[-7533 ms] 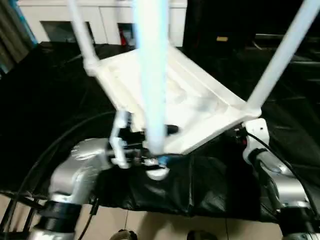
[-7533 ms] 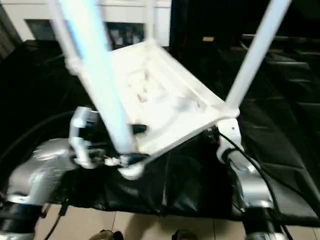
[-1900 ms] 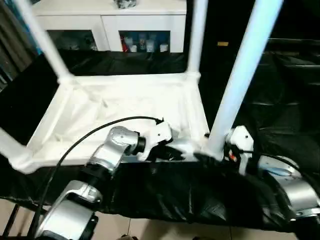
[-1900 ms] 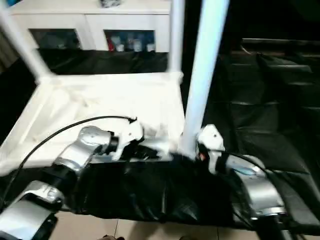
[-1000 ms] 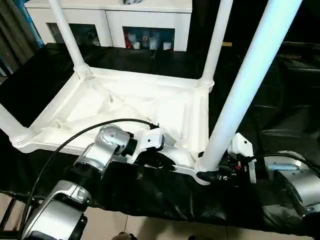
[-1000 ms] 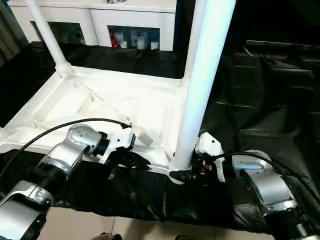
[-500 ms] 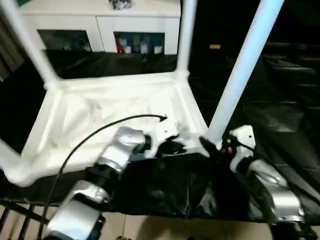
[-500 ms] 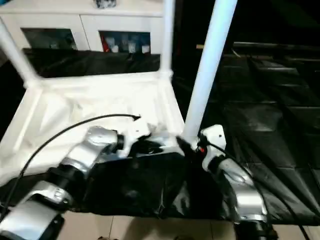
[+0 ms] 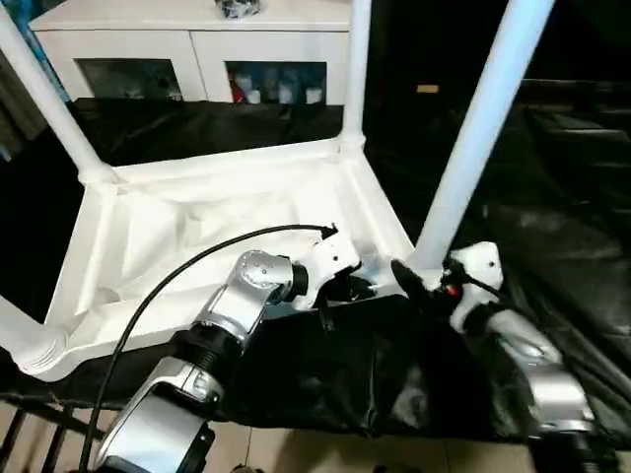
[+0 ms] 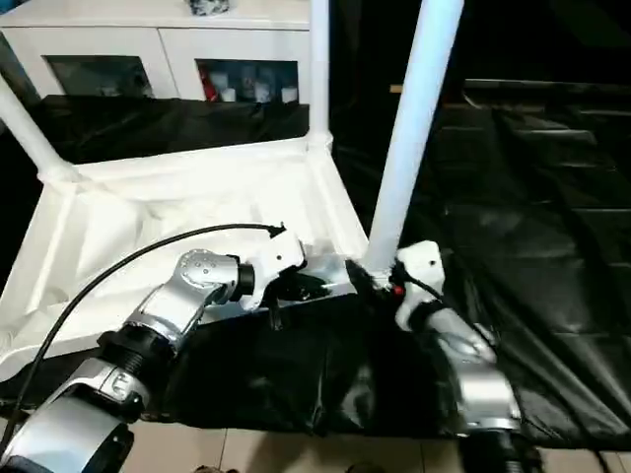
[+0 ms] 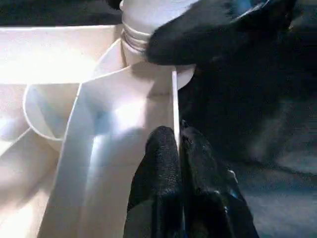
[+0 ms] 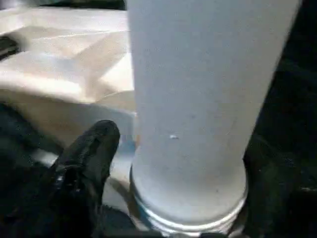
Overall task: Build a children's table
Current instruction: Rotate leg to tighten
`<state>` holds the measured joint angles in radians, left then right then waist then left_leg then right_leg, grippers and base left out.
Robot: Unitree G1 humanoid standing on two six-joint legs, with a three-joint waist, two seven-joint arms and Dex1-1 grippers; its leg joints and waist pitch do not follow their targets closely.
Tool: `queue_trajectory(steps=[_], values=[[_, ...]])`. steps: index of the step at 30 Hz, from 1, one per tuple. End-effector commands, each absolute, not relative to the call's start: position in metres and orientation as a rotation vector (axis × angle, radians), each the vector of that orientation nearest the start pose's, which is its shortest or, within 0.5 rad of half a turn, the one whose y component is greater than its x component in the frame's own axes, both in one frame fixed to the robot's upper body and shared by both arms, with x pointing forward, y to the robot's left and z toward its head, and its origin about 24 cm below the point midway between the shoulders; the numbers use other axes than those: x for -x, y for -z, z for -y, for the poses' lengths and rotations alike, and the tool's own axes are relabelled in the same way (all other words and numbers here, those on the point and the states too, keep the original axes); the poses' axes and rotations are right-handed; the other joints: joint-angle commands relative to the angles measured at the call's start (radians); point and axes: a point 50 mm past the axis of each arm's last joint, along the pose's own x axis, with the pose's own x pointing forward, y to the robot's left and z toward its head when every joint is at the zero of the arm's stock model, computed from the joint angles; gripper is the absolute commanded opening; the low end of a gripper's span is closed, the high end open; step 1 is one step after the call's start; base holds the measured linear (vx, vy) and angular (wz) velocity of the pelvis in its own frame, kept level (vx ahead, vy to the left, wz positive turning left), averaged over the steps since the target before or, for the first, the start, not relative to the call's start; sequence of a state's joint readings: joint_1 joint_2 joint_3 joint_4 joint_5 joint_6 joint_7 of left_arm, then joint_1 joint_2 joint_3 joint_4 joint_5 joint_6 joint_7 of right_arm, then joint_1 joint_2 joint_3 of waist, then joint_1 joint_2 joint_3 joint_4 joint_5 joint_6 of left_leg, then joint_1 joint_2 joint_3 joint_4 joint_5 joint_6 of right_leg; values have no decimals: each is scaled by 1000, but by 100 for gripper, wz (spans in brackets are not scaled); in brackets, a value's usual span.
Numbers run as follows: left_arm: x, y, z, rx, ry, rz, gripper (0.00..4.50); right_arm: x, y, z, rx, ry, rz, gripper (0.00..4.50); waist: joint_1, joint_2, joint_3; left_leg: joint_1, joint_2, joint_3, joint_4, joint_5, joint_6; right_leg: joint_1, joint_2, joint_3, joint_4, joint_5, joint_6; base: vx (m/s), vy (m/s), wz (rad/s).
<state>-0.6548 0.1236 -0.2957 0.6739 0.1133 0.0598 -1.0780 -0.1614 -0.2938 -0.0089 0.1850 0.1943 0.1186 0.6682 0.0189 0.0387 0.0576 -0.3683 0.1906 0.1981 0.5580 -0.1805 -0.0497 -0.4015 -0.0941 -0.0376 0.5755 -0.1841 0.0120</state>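
The children's table (image 9: 197, 212) lies upside down on black cloth, ribbed underside up, with all its white legs standing in the corner sockets. My left gripper (image 9: 345, 291) is shut on the thin near rim (image 11: 174, 99) of the top, close to the near right corner. My right gripper (image 9: 414, 276) stands at the foot of the near right leg (image 9: 473, 128). In the right wrist view one black finger (image 12: 94, 148) sits just off that leg (image 12: 193, 99), so the jaws stand open around its base.
A white cabinet (image 9: 197, 49) with glass doors stands behind the table. Black cloth (image 9: 562, 197) covers the work surface and hangs over its near edge, with tiled floor (image 9: 296, 453) below. A black cable (image 9: 197, 258) arcs over my left forearm.
The view has shifted a little. My right gripper's fingers have spread away from the near right leg's base. The left gripper still pinches the rim.
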Motion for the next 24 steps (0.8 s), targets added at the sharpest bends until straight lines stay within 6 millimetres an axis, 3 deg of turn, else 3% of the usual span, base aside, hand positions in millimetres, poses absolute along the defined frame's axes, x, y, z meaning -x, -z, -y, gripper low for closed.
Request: queue_trajectory(steps=[1, 5, 6, 13, 17, 18, 19, 24], values=[[-302, -35, -49, -342, 1515, -371, 0, -268, -52, 152, 29, -866, -117, 391, 5, -27, -42, 0, 32, -12, -58, -226, 113, 41, -42, 31, -73, -202, -214, 0, 0, 0], [-302, -42, -61, -361, 1595, -354, 0, -255, -55, 163, 74, -1036, -183, 391, 24, -24, -41, 3, 38, -8, -53, -167, 143, 39, -43, 30, -64, -140, -246, 0, 0, 0], [-302, -43, -63, -370, 1611, -357, 0, -251, -55, 165, 87, -1079, -202, 391, 27, -27, -40, 0, 38, -9, -53, -166, 144, 43, -43, 29, -61, -145, -245, 0, 0, 0], [-301, -51, -76, -393, 1725, -368, 0, -240, -61, 174, 77, -1292, -332, 355, 35, -25, -35, 8, 44, -8, -60, -216, 108, 36, -43, 30, -68, -238, -239, 0, 0, 0], [-300, -53, -80, -394, 1763, -376, 0, -237, -61, 175, 62, -1369, -399, 320, 41, -26, -38, 7, 44, -7, -56, -185, 110, 40, -43, 29, -59, -176, -255, 0, 0, 0], [-300, -53, -80, -393, 1769, -378, 0, -237, -61, 176, 58, -1387, -419, 314, 41, -35, -38, 6, 44, -5, -54, -171, 115, 40, -43, 30, -58, -155, -259, 0, 0, 0], [-300, -53, -80, -393, 1769, -378, 0, -237, -61, 176, 58, -1387, -419, 314, 44, -31, -39, 6, 44, -6, -53, -165, 117, 40, -44, 30, -54, -146, -264, 0, 0, 0], [-301, -53, -82, -382, 1776, -385, 0, -235, -60, 175, 45, -1420, -448, 267, 46, -32, -37, 6, 43, -6, -53, -163, 118, 40, -46, 29, -57, -163, -264, 0, 0, 0]])
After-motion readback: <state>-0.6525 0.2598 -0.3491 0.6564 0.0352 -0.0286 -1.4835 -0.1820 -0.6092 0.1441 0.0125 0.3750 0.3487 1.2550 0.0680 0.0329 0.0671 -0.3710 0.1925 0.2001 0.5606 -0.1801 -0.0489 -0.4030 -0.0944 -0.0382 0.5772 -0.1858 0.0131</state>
